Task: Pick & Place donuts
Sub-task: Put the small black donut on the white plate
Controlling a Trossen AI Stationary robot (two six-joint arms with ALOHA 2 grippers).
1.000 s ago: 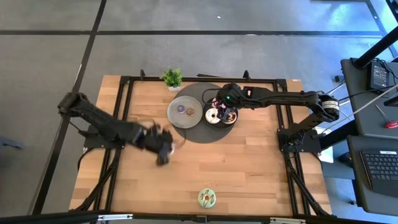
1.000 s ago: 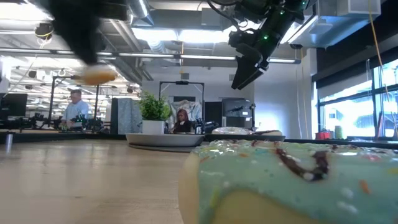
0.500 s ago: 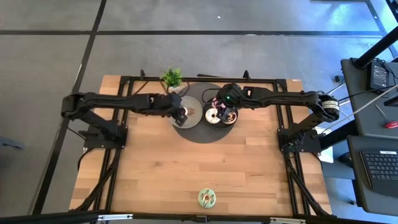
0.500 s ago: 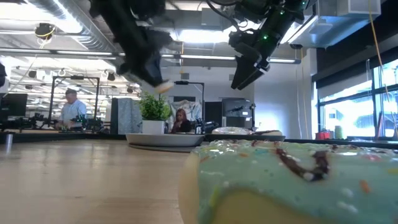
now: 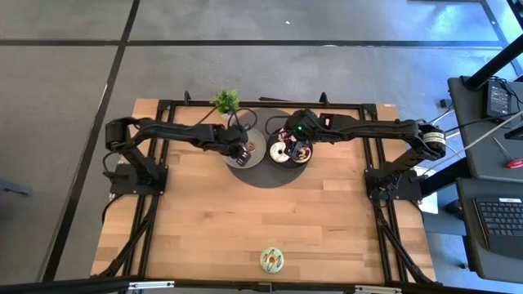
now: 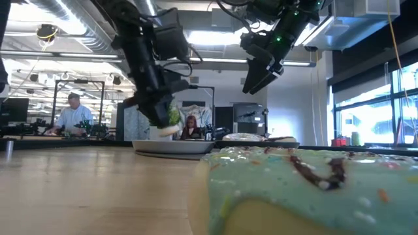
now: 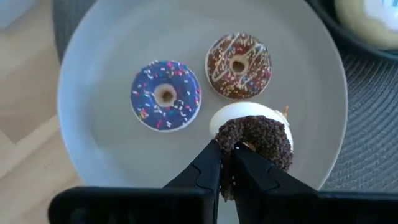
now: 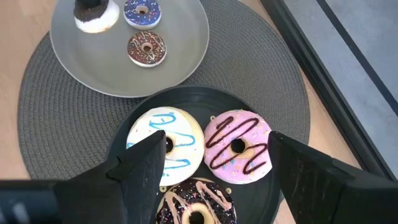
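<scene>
My left gripper is over the round grey plate, shut on a tiny dark sprinkled donut with a pale underside. The tiny purple donut and the tiny brown donut lie flat on that plate. My right gripper hovers open above the dark plate. On that plate lie the white donut, the pink donut and the chocolate donut with a pale drizzle. The green donut lies alone by the table's near edge. My left gripper pinches the dark donut by one side of its ring between the two fingers, coming from above and slanting down. The donut sits tilted in the hold. In the low view it hangs just above the grey plate.
Both plates sit on a round dark woven mat at the table's far middle. A small potted plant stands behind the grey plate at the far edge. Bare wood stretches between the mat and the green donut. People sit in the room beyond.
My left gripper has carried the dark donut from the table's left middle toward the far edge, to a spot over the grey plate, and has then come down close to it. It has stayed shut on the donut.
</scene>
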